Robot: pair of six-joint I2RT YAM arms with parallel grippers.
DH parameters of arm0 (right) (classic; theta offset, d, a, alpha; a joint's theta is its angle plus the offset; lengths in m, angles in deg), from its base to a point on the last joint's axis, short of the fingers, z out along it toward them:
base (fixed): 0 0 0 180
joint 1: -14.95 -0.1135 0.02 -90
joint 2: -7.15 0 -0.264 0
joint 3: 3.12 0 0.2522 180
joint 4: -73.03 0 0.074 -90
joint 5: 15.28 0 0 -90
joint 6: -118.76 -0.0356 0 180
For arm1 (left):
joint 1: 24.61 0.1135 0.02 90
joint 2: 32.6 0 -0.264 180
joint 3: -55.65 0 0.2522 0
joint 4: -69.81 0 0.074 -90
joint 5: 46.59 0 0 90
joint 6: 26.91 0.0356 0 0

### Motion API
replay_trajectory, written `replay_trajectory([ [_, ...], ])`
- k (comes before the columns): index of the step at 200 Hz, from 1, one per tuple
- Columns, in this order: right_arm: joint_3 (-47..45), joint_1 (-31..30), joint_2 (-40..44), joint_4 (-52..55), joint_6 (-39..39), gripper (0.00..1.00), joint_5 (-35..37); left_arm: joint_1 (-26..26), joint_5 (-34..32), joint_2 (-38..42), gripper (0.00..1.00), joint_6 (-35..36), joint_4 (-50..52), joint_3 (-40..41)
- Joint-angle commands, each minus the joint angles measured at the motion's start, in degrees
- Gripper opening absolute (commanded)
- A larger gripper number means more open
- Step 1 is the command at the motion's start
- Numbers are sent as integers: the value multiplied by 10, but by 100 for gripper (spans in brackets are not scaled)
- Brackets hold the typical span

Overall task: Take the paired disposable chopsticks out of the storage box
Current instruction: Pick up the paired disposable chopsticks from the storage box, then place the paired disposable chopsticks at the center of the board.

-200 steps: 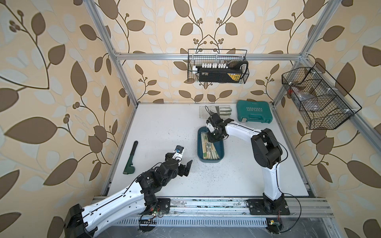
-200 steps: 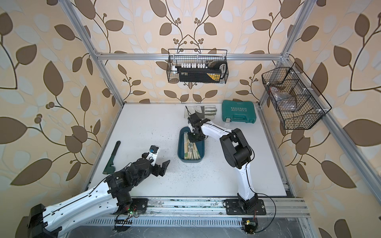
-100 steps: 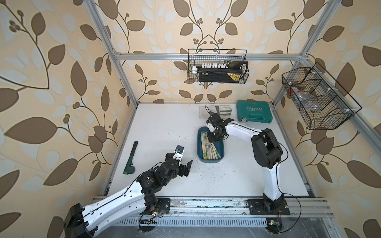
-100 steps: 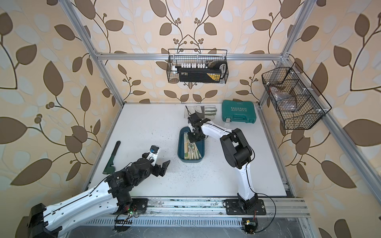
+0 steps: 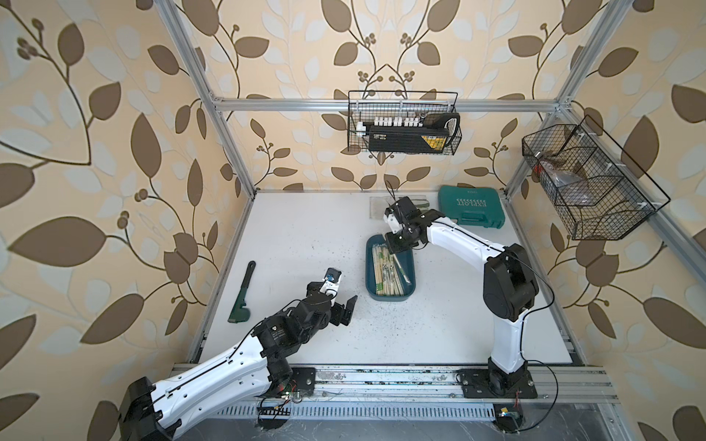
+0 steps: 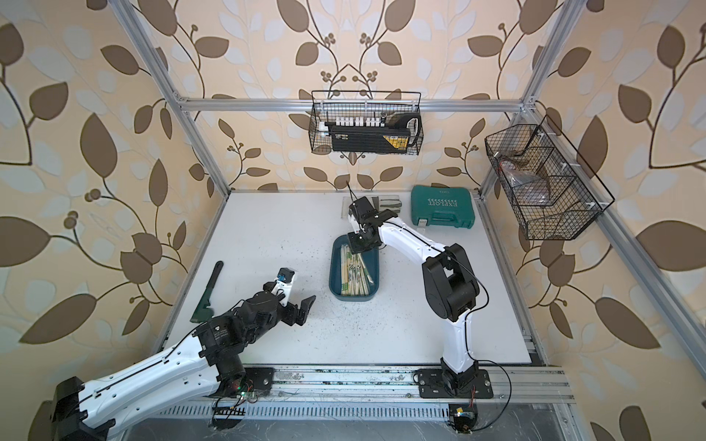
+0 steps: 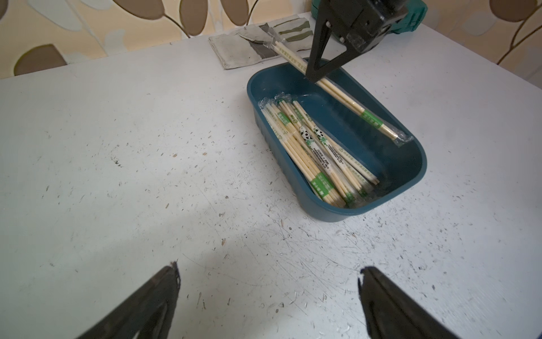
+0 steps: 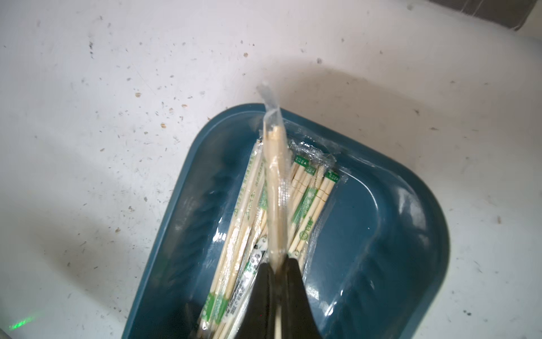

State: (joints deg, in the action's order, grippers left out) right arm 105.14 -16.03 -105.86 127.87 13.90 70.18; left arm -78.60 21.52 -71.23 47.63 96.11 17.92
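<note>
nearest the robot's base, on the near side of the storage box [image 7: 322,214] and well apart from it, the left tool [image 7: 269,271] hangs over the bare bench [image 7: 146,146] with its jaws spread wide and nothing between them. the dark green wrench [image 5: 241,294] lies further out on that same side of the box, untouched.

inside the box, a loose heap of paired disposable chopsticks [image 7: 311,152] lies lengthwise against one long wall. over the box's far end, the right tool [image 8: 278,268] is clenched on a single sleeved pair [image 7: 346,98]. that pair is tilted: its raised end pokes out past the far rim, while its low end and the sleeve's tail sit at the opposite long wall, about level with the rim. so the pair is gripped but not yet clear of the box.

beyond the box lie grey cloth work gloves and the green tool case [image 5: 472,206].

the risk, judging from this, is in the lift. the clear sleeve looks slick, and the sticks could slide inside it or out of the jaws. the grip is nearer the raised end, so the long low part may swing and pivot. if the tail snags the rim, it could drag the light box or pull the pair free.
</note>
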Motion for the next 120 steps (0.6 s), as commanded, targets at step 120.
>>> replay_trajectory([
  [120,-57,80,78,98,-128,0,130,2,-1,-99,99,-19,4,-89],
])
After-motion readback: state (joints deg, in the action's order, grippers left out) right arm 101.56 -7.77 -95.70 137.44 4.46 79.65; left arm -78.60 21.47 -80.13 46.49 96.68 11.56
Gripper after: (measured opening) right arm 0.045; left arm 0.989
